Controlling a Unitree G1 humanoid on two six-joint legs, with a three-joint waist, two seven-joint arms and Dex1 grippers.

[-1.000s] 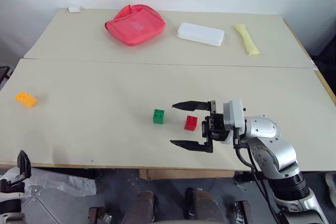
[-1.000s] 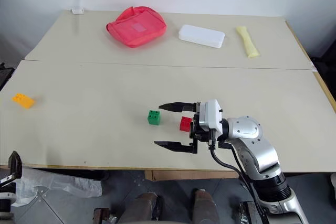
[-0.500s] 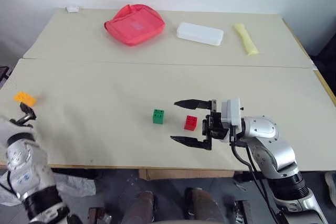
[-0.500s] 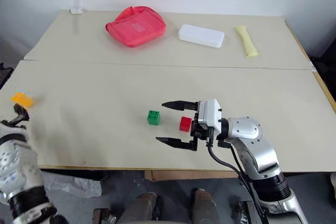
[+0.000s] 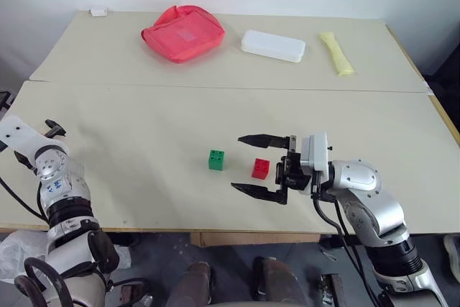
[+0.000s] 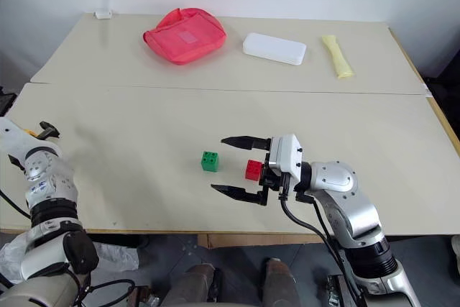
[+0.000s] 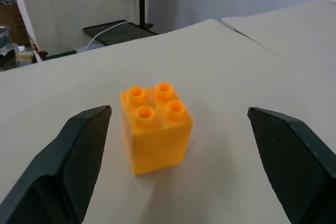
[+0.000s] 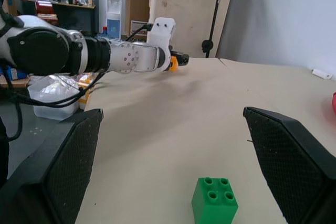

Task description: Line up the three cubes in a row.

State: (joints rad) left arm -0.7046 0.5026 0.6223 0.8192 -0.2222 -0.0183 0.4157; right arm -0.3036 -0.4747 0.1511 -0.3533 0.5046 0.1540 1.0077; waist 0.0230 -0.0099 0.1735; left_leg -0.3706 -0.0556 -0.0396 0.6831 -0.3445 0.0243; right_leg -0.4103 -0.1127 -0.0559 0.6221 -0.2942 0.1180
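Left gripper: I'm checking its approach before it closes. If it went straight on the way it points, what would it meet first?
Most likely the orange-yellow cube, which sits on the table off-centre between the left gripper's open fingers, not yet touched.

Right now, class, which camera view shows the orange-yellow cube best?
The left wrist view: the orange-yellow cube stands studs-up between the open left gripper's fingers. The right wrist view catches an orange sliver beside that gripper.
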